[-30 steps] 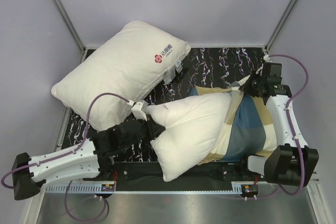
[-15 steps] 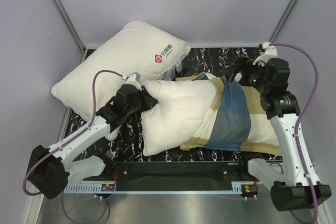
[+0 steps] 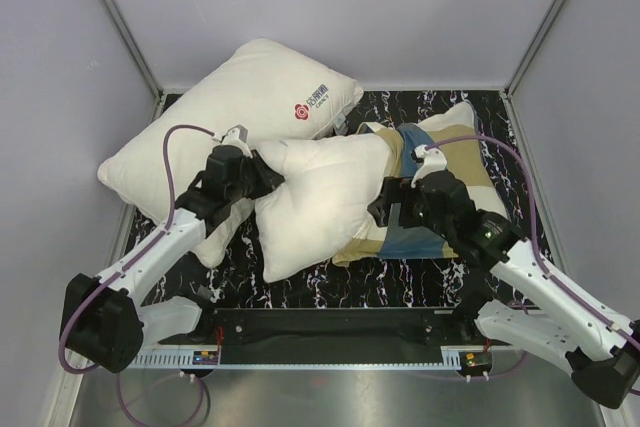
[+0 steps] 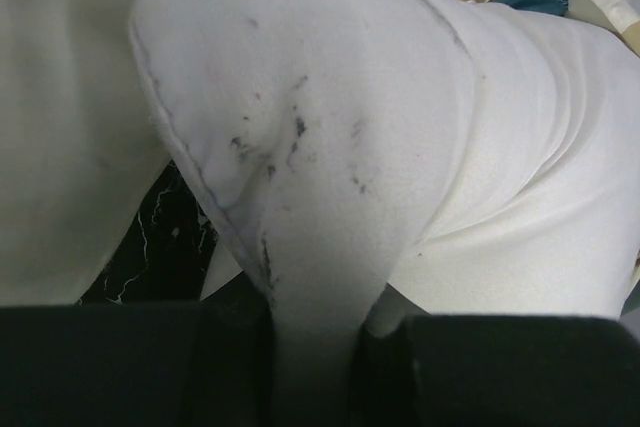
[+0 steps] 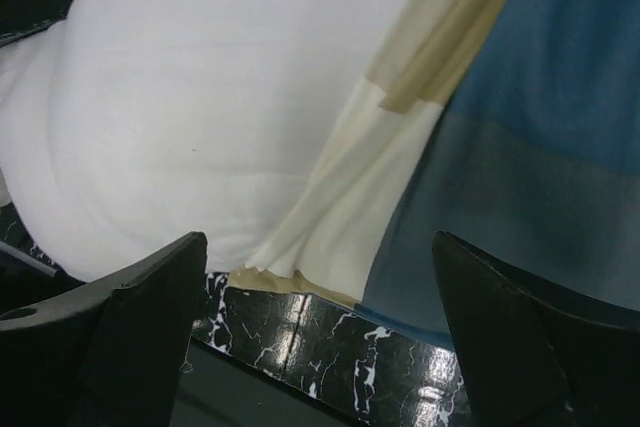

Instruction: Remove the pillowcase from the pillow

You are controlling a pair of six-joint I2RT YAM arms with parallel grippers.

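Left jaws: nearly closed, pinching a seamed corner of the pillow [image 4: 300,147], which runs down between the dark fingers [image 4: 110,367].
Right jaws: spread wide, holding nothing.
Pillow: reaches from the left jaws across to the right jaws; the half by the left jaws is bare.
Pillowcase [image 3: 462,159]: covers the pillow's other half; its open edge lies directly ahead of the right jaws, between them.
Logo pillow [image 3: 235,117]: beside the left jaws, well apart from the right.
Table [image 3: 400,112]: black marbled, beneath both.
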